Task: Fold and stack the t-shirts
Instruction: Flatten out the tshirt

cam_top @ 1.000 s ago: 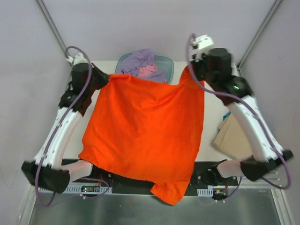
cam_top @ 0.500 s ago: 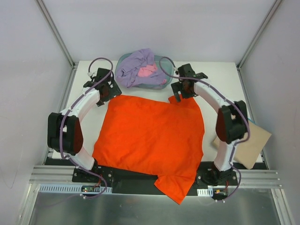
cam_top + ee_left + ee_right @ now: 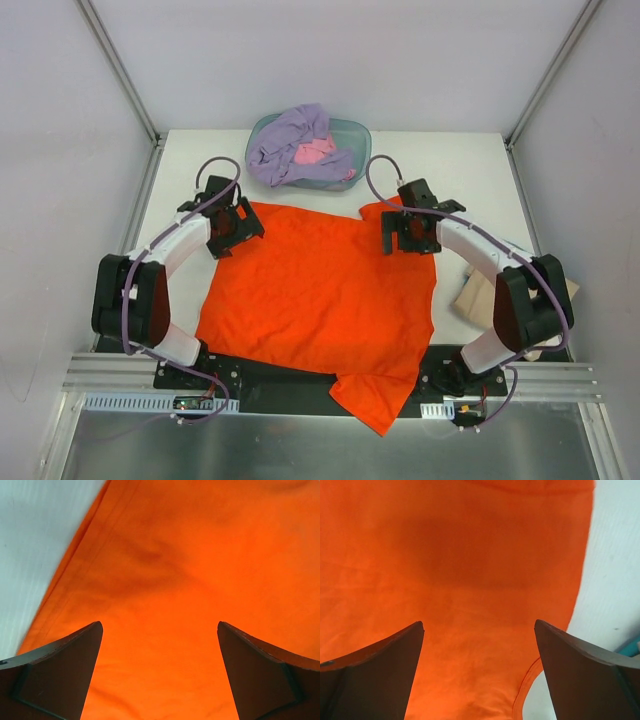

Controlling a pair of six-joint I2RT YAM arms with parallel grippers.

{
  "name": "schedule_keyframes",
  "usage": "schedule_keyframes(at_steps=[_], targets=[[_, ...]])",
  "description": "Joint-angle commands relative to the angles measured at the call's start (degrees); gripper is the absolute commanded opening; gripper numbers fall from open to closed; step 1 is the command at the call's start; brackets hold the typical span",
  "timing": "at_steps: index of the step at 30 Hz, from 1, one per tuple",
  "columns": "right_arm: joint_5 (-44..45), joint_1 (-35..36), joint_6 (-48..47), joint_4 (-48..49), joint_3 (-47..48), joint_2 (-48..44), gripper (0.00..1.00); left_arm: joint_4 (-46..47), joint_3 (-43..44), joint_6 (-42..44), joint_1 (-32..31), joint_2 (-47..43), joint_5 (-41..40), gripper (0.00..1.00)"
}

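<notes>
The orange-red t-shirt (image 3: 320, 295) lies spread flat on the white table, one corner hanging over the near edge. My left gripper (image 3: 232, 228) hovers over its far left corner, open and empty; the left wrist view shows only orange cloth (image 3: 175, 580) between the fingers. My right gripper (image 3: 408, 234) stands open above the far right corner, with orange cloth (image 3: 470, 580) and its hem below. The lavender-purple t-shirt (image 3: 290, 140) and the pink t-shirt (image 3: 316, 152) sit bunched in the teal tub (image 3: 355, 135) at the back.
A tan cardboard sheet (image 3: 480, 298) lies at the right edge, partly under the right arm. Bare white table (image 3: 470, 170) shows at the back right. Metal frame posts rise at both back corners.
Both grippers have let go of the orange-red t-shirt's far corners and opened. The shirt has dropped flat onto the table. Both arms have come down and drawn back toward the near side.
</notes>
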Motion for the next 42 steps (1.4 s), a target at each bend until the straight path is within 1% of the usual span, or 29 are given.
schedule_keyframes(at_steps=[1,5,7,12,13,15,18,22,29,32,36,42], targets=[[-3.84,-0.13,4.85,2.39,-2.05,0.78,0.97,4.20,-5.25,0.02,-0.49,-5.13,4.18,0.99],[-3.32,-1.35,3.63,3.44,-0.83,5.35,0.97,6.75,-5.70,0.11,-0.49,-3.29,6.64,0.99],[-3.84,-3.02,3.53,1.95,2.60,9.39,0.97,7.37,-4.92,-0.24,-0.40,-1.10,7.08,0.99],[-5.95,-6.98,2.92,0.81,7.52,16.68,0.97,7.64,-1.67,0.02,0.21,4.36,5.59,0.99],[-9.17,-7.59,2.66,0.72,9.27,17.65,0.97,7.72,-1.22,-0.33,0.65,5.93,5.68,0.99],[-11.39,-9.00,1.26,0.46,10.95,20.72,0.97,7.72,0.18,-0.42,0.83,7.52,6.29,0.99],[-12.02,-9.97,1.07,-1.03,14.55,22.93,0.97,7.72,1.67,-0.68,0.83,10.59,6.82,0.99],[-13.95,-11.37,0.46,-3.23,19.21,25.22,0.97,7.72,3.61,-1.12,0.92,12.27,6.64,0.99],[-13.60,-12.96,-2.53,-6.84,26.76,29.96,0.97,7.72,6.95,-1.30,1.09,14.03,6.82,0.99],[-15.00,-13.66,-2.97,-7.63,29.23,31.81,0.97,7.72,7.57,-1.38,1.18,14.30,5.51,0.99],[-14.74,-13.84,-4.73,-10.09,35.55,34.71,0.97,7.64,8.01,-1.47,1.18,14.73,4.09,0.99],[-15.71,-14.01,-5.87,-11.67,38.99,37.17,0.97,7.72,7.92,-1.65,1.18,14.65,5.76,0.99]])
